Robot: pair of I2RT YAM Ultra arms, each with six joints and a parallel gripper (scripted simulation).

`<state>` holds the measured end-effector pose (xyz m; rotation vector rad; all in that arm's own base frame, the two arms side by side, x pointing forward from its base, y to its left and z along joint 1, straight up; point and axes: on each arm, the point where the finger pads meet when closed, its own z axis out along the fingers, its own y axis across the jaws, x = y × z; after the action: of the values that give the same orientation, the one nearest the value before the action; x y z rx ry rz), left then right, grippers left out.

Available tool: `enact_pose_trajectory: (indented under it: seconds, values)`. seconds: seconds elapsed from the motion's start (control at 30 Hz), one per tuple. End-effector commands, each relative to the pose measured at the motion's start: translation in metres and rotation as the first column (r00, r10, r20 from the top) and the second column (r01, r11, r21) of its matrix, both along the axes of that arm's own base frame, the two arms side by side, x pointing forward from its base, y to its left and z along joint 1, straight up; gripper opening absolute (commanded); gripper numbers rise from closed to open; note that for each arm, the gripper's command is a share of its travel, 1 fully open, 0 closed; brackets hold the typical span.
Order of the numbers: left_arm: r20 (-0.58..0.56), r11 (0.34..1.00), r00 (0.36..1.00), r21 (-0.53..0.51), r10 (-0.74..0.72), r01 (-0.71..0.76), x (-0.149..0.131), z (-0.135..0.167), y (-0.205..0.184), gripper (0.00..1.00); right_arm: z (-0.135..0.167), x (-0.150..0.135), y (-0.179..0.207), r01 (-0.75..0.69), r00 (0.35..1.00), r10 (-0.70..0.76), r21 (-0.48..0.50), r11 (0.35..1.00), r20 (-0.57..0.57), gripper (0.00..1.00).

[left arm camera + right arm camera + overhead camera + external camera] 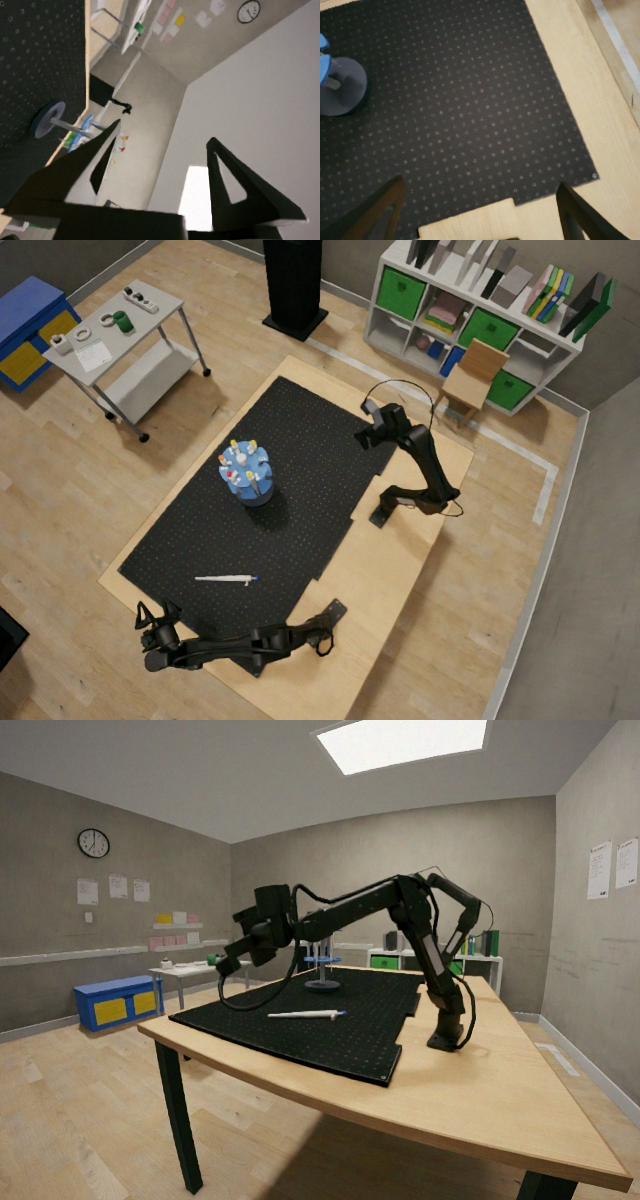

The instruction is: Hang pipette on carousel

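A white hand pipette [223, 578] [310, 1014] lies flat on the black mat, its blue push button pointing right in the top and exterior views; the print is unreadable. The carousel [253, 463] [322, 986] [42, 121] [351, 89] stands upright, with several pipettes with yellow, orange and red buttons on its blue head. Slots on its right side in the top view look empty; their markings are unreadable. My left gripper [154, 607] [167, 132] is open and empty, raised beyond the pipette's thin end. My right gripper [362, 440] [480, 184] is open and empty above the mat's far right part.
The black perforated mat [305, 446] [361, 1050] [470, 100] covers much of the wooden table [382, 570] [496, 1102]. The left arm reaches along the table's near end. A trolley, a black stand and a shelf stand away from the table.
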<state>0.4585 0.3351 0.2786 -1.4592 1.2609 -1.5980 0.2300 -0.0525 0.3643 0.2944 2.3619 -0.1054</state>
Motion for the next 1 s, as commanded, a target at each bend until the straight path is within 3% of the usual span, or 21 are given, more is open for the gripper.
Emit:
enact_pose_trajectory:
  seconds: [0.0,0.3,0.37,0.43,0.67,0.97]
  values:
    - [0.009,1.000,1.000,0.022,-0.007,0.007,-0.002,0.010,0.000,1.00,0.006,-0.038,0.016,-0.054,0.998,0.054,-0.001,0.999,-0.030,1.00]
    - [0.009,1.000,1.000,0.022,-0.007,0.007,-0.002,0.010,0.000,1.00,0.001,-0.054,-0.045,0.256,0.965,-0.256,0.006,0.967,-0.056,1.00]
    - [0.009,1.000,1.000,0.022,-0.007,0.007,-0.002,0.010,0.000,1.00,-0.018,-0.041,-0.051,0.188,0.977,-0.186,0.018,0.982,-0.101,1.00]
    - [0.009,1.000,1.000,0.022,-0.007,0.007,-0.002,0.010,0.000,1.00,-0.018,-0.041,-0.051,0.188,0.977,-0.186,0.018,0.982,-0.101,1.00]
    - [0.009,1.000,1.000,0.022,-0.007,0.007,-0.002,0.010,0.000,1.00,-0.047,0.001,-0.050,-0.065,0.991,0.069,0.032,0.997,-0.114,1.00]
    - [0.009,1.000,1.000,0.022,-0.007,0.007,-0.002,0.010,0.000,1.00,-0.082,0.046,-0.034,-0.365,0.927,0.367,0.038,0.930,-0.080,1.00]
